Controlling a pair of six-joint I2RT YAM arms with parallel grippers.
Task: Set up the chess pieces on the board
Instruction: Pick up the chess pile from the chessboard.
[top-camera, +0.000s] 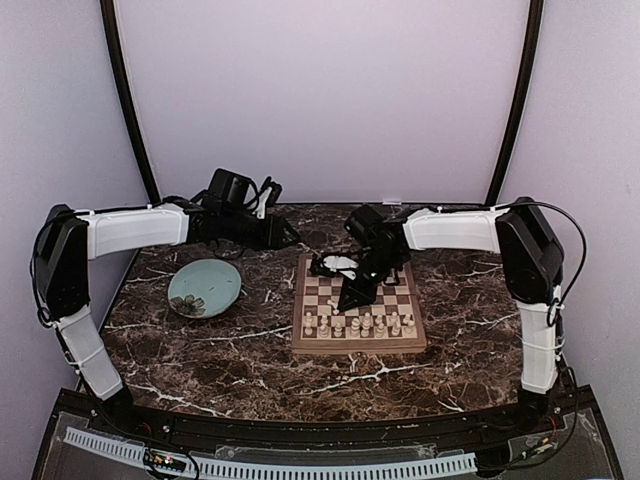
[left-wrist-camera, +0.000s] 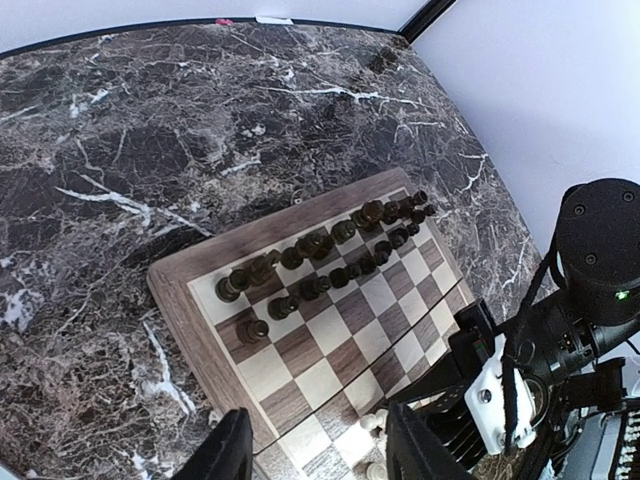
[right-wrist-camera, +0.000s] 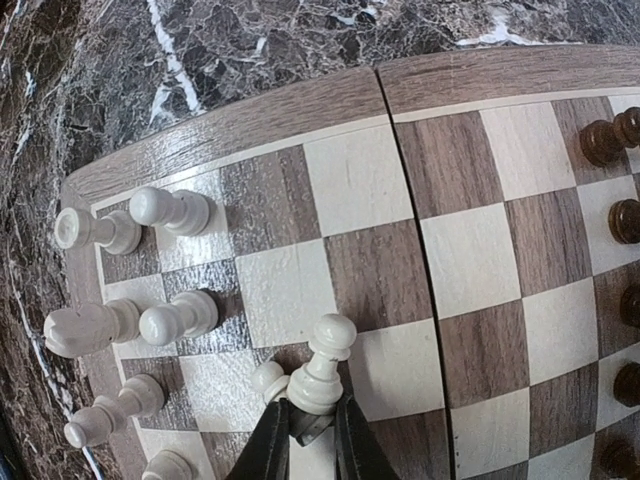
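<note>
From above, the board (top-camera: 358, 310) lies on the marble table (top-camera: 200, 350), with the right gripper (top-camera: 350, 298) low over its middle. Left wrist — the left gripper (left-wrist-camera: 315, 450) hangs open and empty above the dark pieces (left-wrist-camera: 330, 255) ranked along the board's far edge. Right wrist — the fingers (right-wrist-camera: 266, 445) pinch the base of a white pawn (right-wrist-camera: 322, 365), tipped over on the board.

Tabletop (top-camera: 200, 350): dark brown marble pattern with white veining, slightly glossy. Plain pale lilac walls (top-camera: 320, 100) enclose it at the rear and on both sides. Two black curved poles (top-camera: 150, 182) rise from the rear corners. A white slotted strip (top-camera: 300, 468) runs along the near edge. Lighting even and diffuse, shadows soft.
</note>
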